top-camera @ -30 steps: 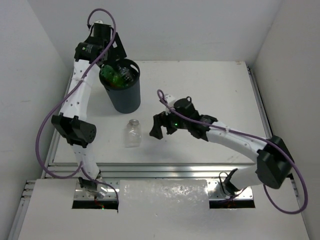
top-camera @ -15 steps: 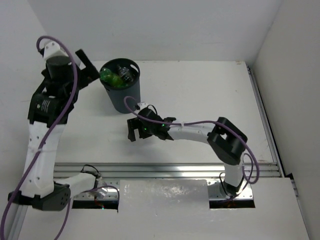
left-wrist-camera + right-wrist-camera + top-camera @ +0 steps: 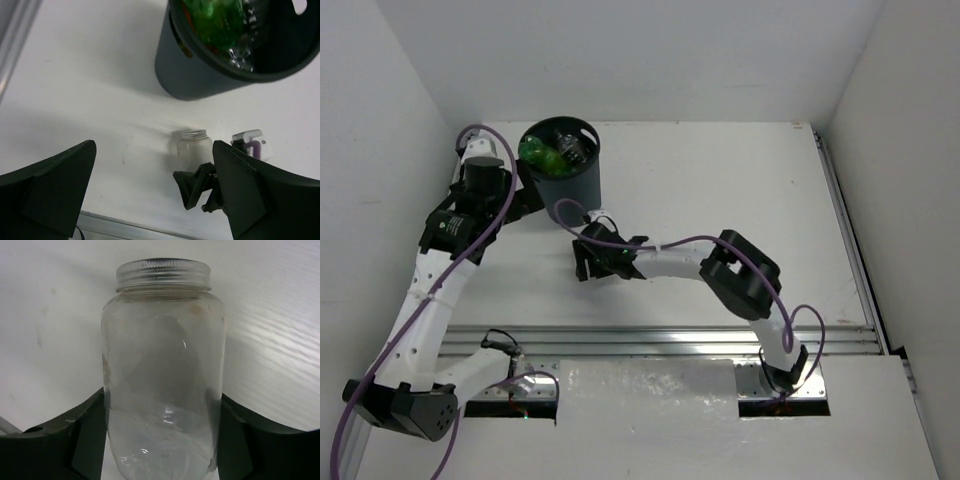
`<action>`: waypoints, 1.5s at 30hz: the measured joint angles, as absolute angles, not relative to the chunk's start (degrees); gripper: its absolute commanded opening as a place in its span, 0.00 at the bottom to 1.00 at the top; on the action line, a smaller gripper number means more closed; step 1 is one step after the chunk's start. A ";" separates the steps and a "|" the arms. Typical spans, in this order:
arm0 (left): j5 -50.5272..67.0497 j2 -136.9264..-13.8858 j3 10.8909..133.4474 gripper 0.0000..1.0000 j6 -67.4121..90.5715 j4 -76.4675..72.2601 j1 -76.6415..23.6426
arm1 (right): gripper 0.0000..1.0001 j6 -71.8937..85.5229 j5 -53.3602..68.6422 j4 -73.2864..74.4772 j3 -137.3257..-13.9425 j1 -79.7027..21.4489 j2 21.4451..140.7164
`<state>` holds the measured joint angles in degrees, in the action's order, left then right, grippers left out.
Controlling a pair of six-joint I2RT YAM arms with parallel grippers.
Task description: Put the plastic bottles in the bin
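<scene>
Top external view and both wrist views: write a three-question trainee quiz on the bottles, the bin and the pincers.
1. True or false: a green bottle lies inside the bin.
2. What sits between the fingers of the right pincer? A) a clear bottle B) a metal can C) nothing
3. Fill in: the left pincer is ____ and holds nothing.
Key: 1 true; 2 A; 3 open.

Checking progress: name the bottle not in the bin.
The clear bottle on the table between the right jaws; the green one is in the bin.
</scene>
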<state>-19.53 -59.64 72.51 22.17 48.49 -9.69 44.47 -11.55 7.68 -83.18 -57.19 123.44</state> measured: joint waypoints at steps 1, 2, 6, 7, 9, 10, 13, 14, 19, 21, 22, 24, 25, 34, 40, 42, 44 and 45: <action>-18.35 -59.48 71.70 1.00 22.13 48.16 -9.69 | 0.34 43.51 -11.90 5.82 -79.81 -57.34 121.47; -15.77 -59.13 70.78 1.00 22.09 47.29 -9.69 | 0.27 42.30 -12.10 3.03 -75.53 -57.47 119.04; -2.02 -56.14 65.78 1.00 22.57 42.35 -9.69 | 0.23 34.94 -10.76 -7.01 -54.52 -57.91 103.24; 1.69 -55.24 64.12 1.00 22.83 40.69 -9.72 | 0.24 32.36 -9.74 -9.41 -49.25 -57.89 97.84; 9.69 -53.67 60.36 1.00 23.90 37.17 -10.24 | 0.21 24.95 -6.44 -16.93 -40.69 -57.71 87.44; 13.76 -53.04 58.13 1.00 24.91 35.22 -10.83 | 0.20 23.35 -5.78 -18.17 -37.54 -57.43 82.28; 19.92 -53.67 53.71 1.00 27.88 29.23 -18.39 | 0.17 16.21 -2.52 -23.77 -33.39 -56.10 71.90; 21.65 -54.57 52.86 1.00 28.80 27.16 -22.26 | 0.17 14.61 -1.67 -24.60 -32.91 -55.42 69.67; 27.59 -57.56 51.11 1.00 32.03 17.67 -33.39 | 0.18 9.87 2.76 -26.02 -29.26 -52.84 59.70; 27.75 -58.26 51.13 0.98 32.47 14.70 -34.61 | 0.18 9.08 4.45 -25.50 -27.90 -52.77 56.27; 27.75 -58.78 51.13 0.97 32.67 13.74 -35.03 | 0.19 8.91 5.08 -25.15 -27.64 -52.77 54.92; 28.40 -60.25 51.20 0.82 33.30 11.44 -35.70 | 0.22 8.69 5.85 -23.73 -27.64 -52.71 53.04; 28.67 -60.95 51.22 0.71 33.63 10.41 -36.12 | 0.25 8.58 6.22 -22.92 -27.64 -52.49 52.47; 24.84 -67.16 56.75 0.00 33.30 12.64 -38.70 | 0.99 9.82 3.16 -12.45 -29.65 -52.16 49.32; -4.36 -74.26 84.90 0.00 30.74 31.29 -36.42 | 0.99 17.74 -15.14 8.40 -41.74 -52.64 46.17; -13.21 -78.08 95.72 0.00 29.30 35.57 -32.21 | 0.99 20.53 -21.56 15.75 -43.48 -52.62 43.77; -18.63 -82.02 103.63 0.00 27.86 38.68 -27.68 | 0.99 22.41 -25.61 21.80 -43.48 -52.64 41.01; -20.36 -84.53 107.31 0.00 27.16 40.21 -25.19 | 0.99 23.22 -27.24 24.73 -43.46 -52.64 39.33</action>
<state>-20.36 -84.53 107.31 27.16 40.21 -25.19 23.22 -27.24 24.73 -43.46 -52.64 39.33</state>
